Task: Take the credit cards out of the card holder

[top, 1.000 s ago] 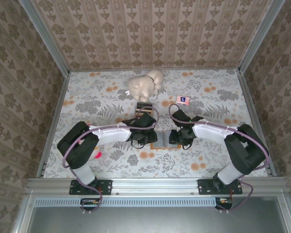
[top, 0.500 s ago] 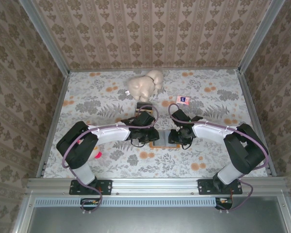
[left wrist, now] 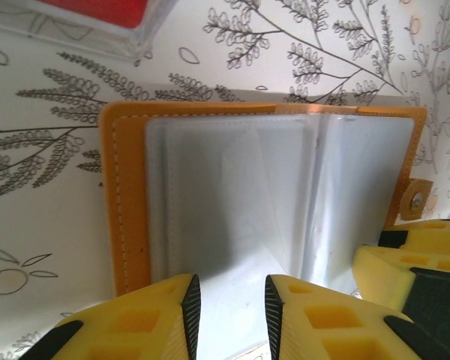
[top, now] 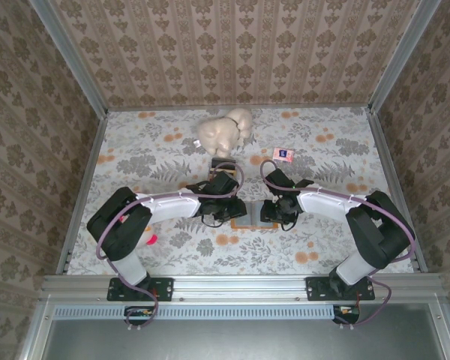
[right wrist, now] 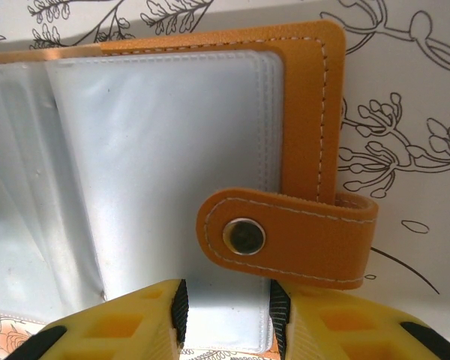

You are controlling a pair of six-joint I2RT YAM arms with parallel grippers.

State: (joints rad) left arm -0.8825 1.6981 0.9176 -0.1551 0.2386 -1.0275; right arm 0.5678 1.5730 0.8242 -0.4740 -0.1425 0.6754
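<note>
Tools first: your left tool (left wrist: 232, 315) sits low over the near edge of the card holder (left wrist: 225, 187). Its yellow fingers (left wrist: 142, 319) are set narrowly apart, with only the grey-blue pocket sheet showing in the gap, and nothing you can see is pinched. Your right tool (right wrist: 226, 322) mirrors it on the other half, jaws likewise at a narrow gap. It straddles the near edge of the pockets just below the snap strap (right wrist: 285, 238). My reading is that the right one is there to pin that half down, so the wallet cannot fold shut or slide while the left one works.

Between the two, the holder lies opened flat on the tabletop (left wrist: 37, 157), tan cover down and clear-grey sleeves up. The sleeves facing you look pale and empty. Whether a card hides in a deeper leaf, you cannot tell from here.

Just beyond the holder's far edge, on the left tool's side, lies a red stack with a clear rim, most likely the credit cards (left wrist: 97, 9). It is parked apart from the wallet, where it will not be swept back in. If so, most of the job looks done; flip the remaining leaves to check.

Farther back, the cream plush toy (top: 223, 131) and the pink packet (top: 283, 154) sit well apart from the work.
</note>
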